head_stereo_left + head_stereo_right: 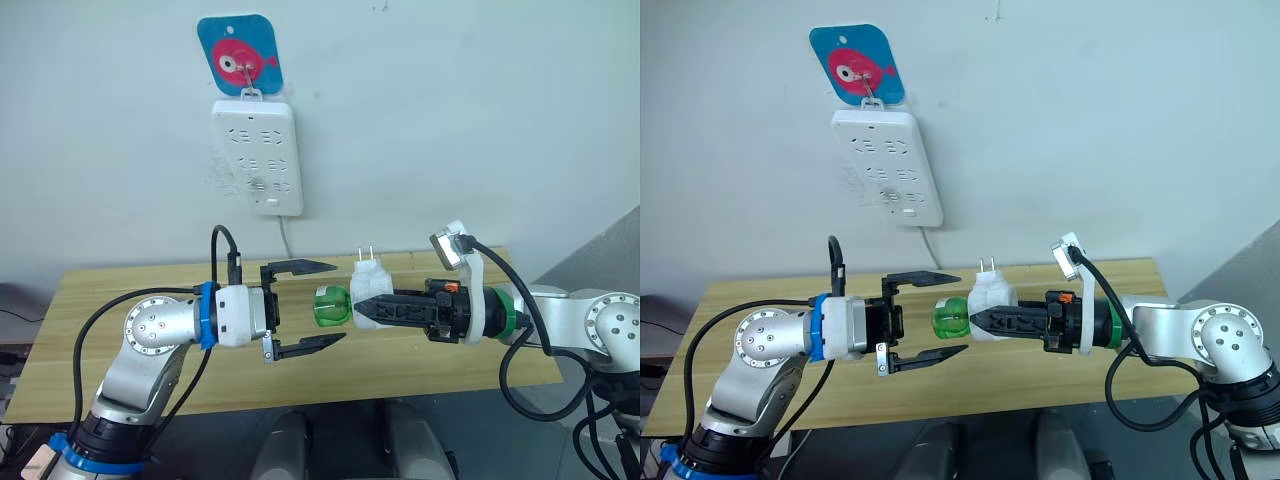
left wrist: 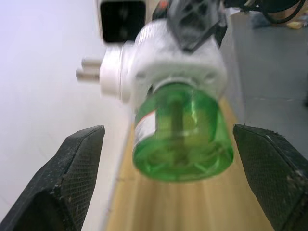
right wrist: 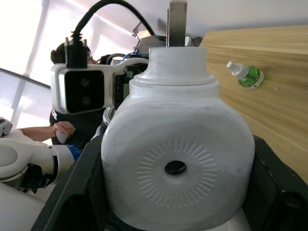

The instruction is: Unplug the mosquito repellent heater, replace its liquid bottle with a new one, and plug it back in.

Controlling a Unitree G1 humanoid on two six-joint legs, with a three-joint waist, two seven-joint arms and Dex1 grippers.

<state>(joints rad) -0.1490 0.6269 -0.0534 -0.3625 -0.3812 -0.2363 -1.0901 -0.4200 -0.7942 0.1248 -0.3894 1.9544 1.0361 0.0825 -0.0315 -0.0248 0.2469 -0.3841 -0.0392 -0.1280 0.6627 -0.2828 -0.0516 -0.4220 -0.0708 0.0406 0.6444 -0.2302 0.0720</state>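
My right gripper (image 1: 372, 304) is shut on the mosquito repellent heater (image 1: 368, 287), a small white rounded unit held above the table, its two prongs (image 1: 366, 256) pointing up. A green liquid bottle (image 1: 331, 306) sticks out of the heater toward my left arm. My left gripper (image 1: 338, 301) is open, its fingers (image 2: 72, 173) above and below the bottle's base without touching it. The right wrist view shows the heater's round vent hole (image 3: 175, 167) close up. A second small green bottle (image 3: 246, 75) with a white cap lies on the wooden table.
A long white power strip (image 1: 258, 155) hangs on the wall from a blue fish hook (image 1: 240, 55), its cable dropping behind the wooden table (image 1: 120, 350). A person's hand (image 3: 62, 131) shows behind my left arm in the right wrist view.
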